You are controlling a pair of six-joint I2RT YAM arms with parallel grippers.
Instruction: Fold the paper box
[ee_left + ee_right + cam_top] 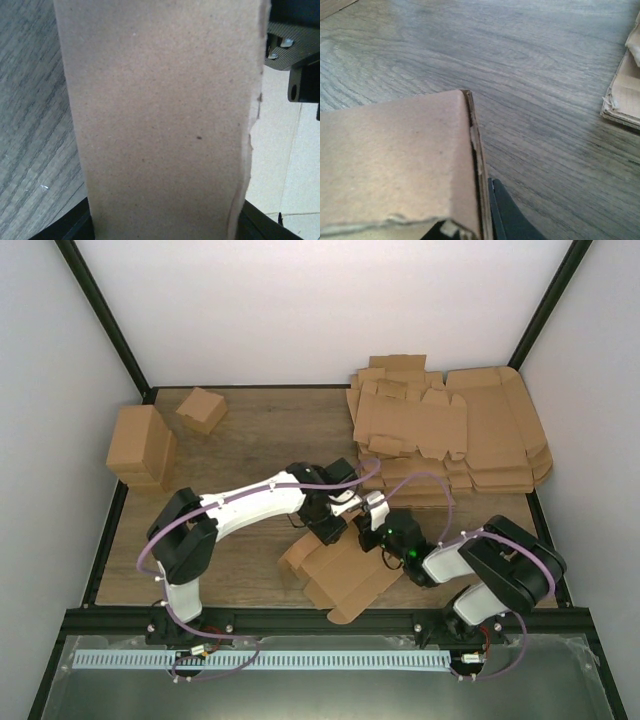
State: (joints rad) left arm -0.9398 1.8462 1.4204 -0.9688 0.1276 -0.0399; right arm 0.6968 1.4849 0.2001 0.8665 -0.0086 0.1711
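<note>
Arms both bent inward over paper box [345, 575], half-folded at front-middle of table [250, 445]. Pretty sure left gripper [328, 530] is open around upright box panel. Cardboard partly hides right gripper [368, 530] at box corner, nearly closed.

Bright even light, soft shadows on brown wood-grain tabletop [250, 440], plain brown cardboard paper box [160, 120] close and grainy in left wrist view, right wrist background slightly blurred
</note>
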